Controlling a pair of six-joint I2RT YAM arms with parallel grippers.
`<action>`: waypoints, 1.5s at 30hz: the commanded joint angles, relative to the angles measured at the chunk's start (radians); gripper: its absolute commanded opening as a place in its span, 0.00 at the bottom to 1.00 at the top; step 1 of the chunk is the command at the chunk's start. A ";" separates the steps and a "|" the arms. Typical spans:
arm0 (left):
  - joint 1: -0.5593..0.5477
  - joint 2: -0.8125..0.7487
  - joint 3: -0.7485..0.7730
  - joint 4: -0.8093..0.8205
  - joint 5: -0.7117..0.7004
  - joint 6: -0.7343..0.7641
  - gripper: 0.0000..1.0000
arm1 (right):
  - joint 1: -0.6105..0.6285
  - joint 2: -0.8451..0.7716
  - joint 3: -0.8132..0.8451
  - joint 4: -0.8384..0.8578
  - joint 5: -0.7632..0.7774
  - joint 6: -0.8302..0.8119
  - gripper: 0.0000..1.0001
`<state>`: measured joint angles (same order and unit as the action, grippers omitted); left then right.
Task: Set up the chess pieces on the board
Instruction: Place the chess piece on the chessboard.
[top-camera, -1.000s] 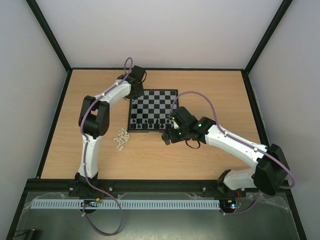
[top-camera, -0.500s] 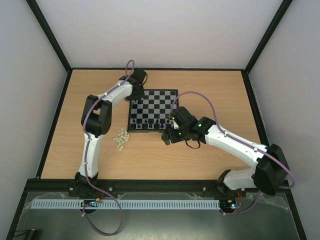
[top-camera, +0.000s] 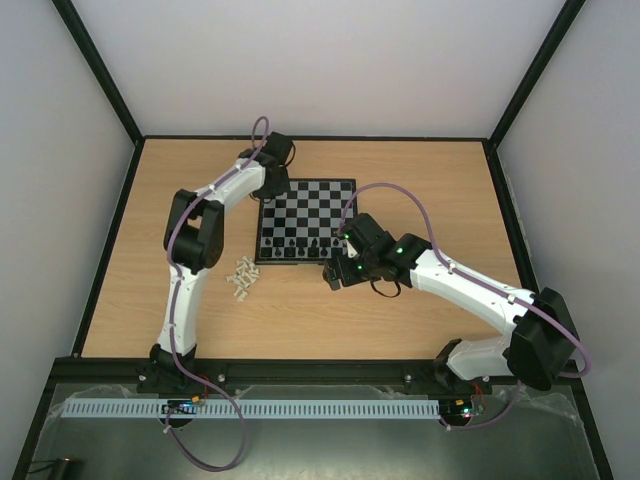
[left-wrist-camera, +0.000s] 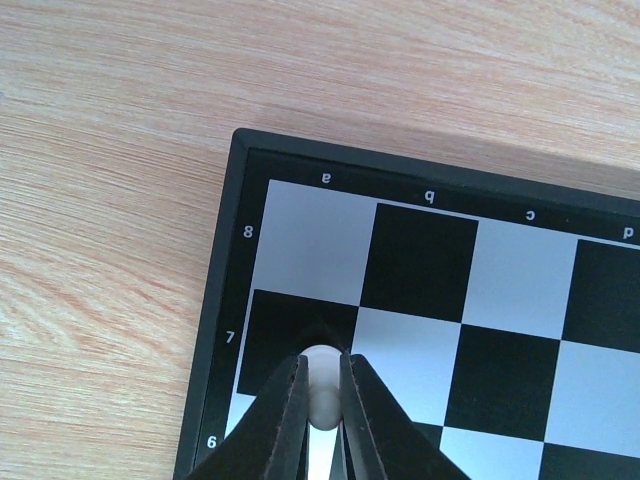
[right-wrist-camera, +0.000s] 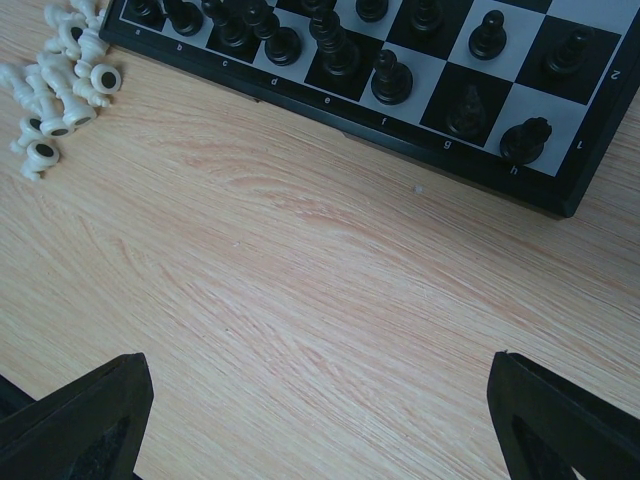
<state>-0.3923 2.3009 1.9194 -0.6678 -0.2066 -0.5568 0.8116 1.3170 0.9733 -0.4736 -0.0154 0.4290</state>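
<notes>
- A cream-white piece (left-wrist-camera: 322, 372) is being gripped between the left arm's (top-camera: 228, 183) jaws, which are being shown drawn in narrow around it.
- That piece is being held over the black square of file a, row 7 (the labels are printed on the border), by the far left corner of the board (left-wrist-camera: 215, 330). Whether it is touching the square cannot be told.
- The right arm's (top-camera: 470, 285) jaws are being held wide apart with nothing between them, above bare worktop (right-wrist-camera: 320, 250) just beside the board's near edge.
- Black pieces (right-wrist-camera: 340, 55) are being shown standing on the two near rows of the board, most of them upright.
- The other cream-white pieces (right-wrist-camera: 60, 80) are being shown lying in a loose heap on the worktop, just off the board's near left corner.
</notes>
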 joint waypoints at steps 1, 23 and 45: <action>0.005 0.029 0.020 -0.032 -0.002 0.006 0.09 | -0.002 0.011 0.013 -0.038 -0.006 -0.006 0.93; 0.030 0.036 0.017 -0.032 0.010 -0.028 0.16 | -0.003 0.014 0.011 -0.037 -0.017 -0.007 0.93; 0.022 -0.168 -0.073 0.021 0.037 -0.025 0.44 | -0.003 0.033 0.020 -0.041 -0.007 -0.010 0.95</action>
<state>-0.3695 2.2456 1.8912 -0.6643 -0.1902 -0.5854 0.8116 1.3266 0.9733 -0.4736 -0.0231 0.4286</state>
